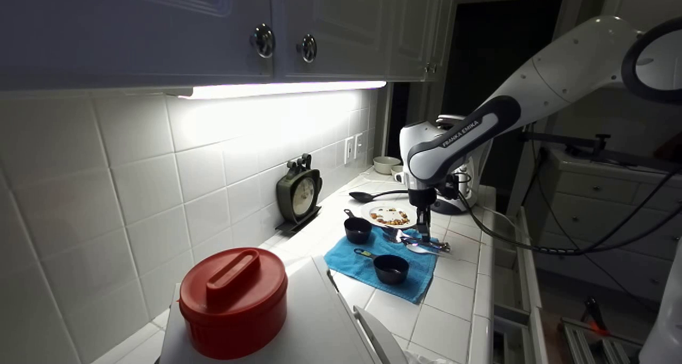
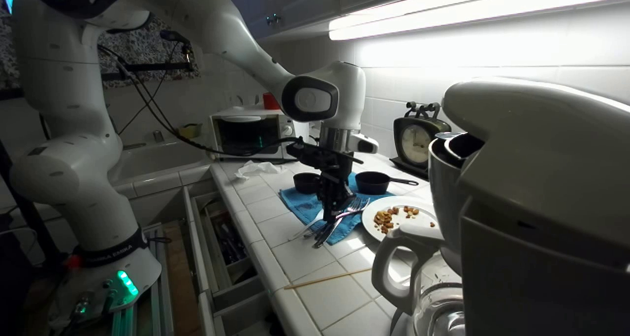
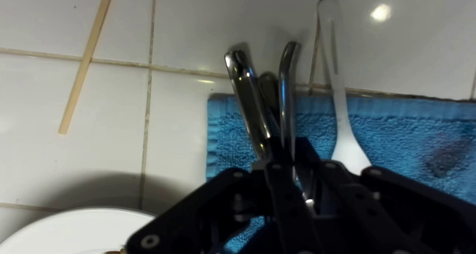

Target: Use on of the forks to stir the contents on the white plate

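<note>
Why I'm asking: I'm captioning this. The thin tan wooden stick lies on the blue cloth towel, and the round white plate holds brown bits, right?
Not quite: the wrist view shows the thin tan wooden stick on the white tiled counter, off the towel. The white plate does hold brown bits.

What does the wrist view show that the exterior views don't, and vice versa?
Only the wrist view: a narrow tan streak on the handle of the white utensil.
Only the exterior views: fork heads, two dark pans, a dial scale and a red canister.
Shared: that utensil, the blue cloth, white plate, metal handles and end effector.
</note>
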Motion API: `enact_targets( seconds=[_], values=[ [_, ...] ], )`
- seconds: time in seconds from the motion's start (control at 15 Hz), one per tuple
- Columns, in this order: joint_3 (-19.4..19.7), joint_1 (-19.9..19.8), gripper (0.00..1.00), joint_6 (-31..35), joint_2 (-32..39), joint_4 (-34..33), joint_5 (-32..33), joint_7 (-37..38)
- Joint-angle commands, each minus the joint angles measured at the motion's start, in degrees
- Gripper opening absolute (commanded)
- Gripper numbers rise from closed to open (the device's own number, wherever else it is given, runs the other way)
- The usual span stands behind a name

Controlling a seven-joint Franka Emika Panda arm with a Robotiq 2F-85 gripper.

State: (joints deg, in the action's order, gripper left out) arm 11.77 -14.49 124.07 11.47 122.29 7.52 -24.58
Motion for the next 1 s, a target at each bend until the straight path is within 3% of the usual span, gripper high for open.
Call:
enact_targets(
  seconds=[0.0,0.13,0.2,0.33,0.4,0.53,0.93],
  values=[
    [0.0,-0.3,0.35,1.9,1.1,0.0,1.4,-0.3],
    [0.0,-0.4,0.41,3.3,1.1,0.6,1.6,-0.3],
    [0.0,-0.5,0.37,3.9,1.2,0.7,1.6,-0.4],
    [0.0,-0.5,0.27,4.4,1.3,0.7,1.5,-0.4],
    [0.0,-0.5,0.14,4.5,1.3,0.6,1.5,-0.4],
    [0.0,-0.5,0.05,4.8,1.2,0.6,1.6,-0.5],
    [-0.1,-0.5,0.08,4.6,1.1,0.4,1.6,-0.6]
  ],
)
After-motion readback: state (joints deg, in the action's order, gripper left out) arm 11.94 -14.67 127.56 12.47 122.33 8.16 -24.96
